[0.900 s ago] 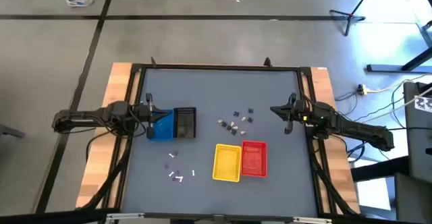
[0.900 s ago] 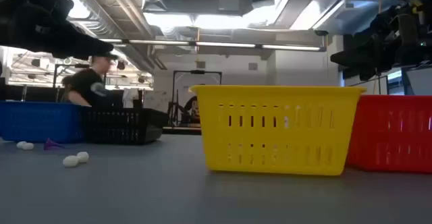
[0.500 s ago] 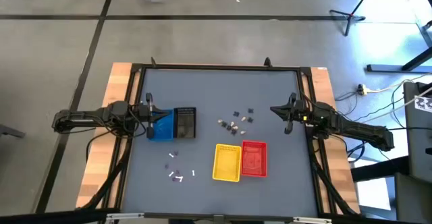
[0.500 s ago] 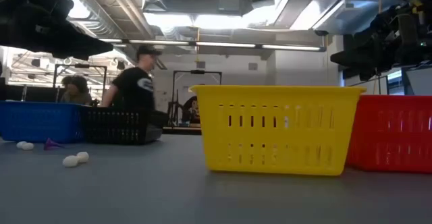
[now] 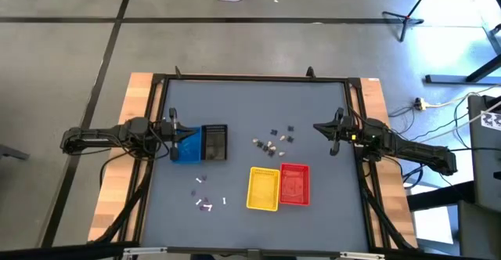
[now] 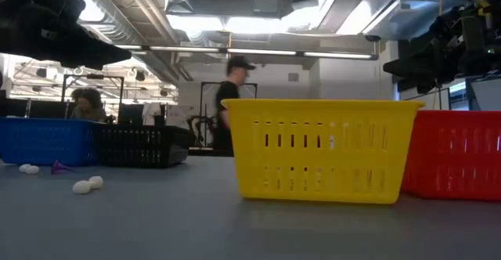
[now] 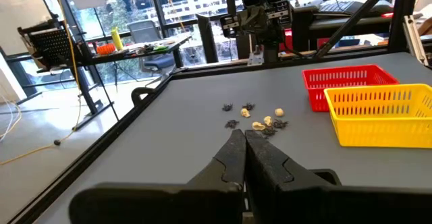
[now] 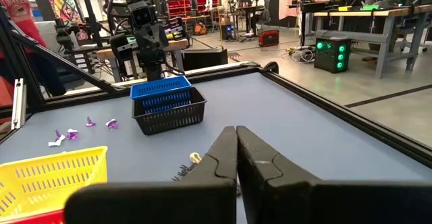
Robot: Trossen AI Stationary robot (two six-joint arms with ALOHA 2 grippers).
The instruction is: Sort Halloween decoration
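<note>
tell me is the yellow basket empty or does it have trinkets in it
Empty, as far as shown: the yellow basket shows only bare yellow floor from above. Trinkets lie loose on the table.

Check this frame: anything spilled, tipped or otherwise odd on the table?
Nothing stands out. The four baskets stand upright, the trinkets lie loose in two clusters, unsorted, and both grippers wait shut at the table's sides.
</note>
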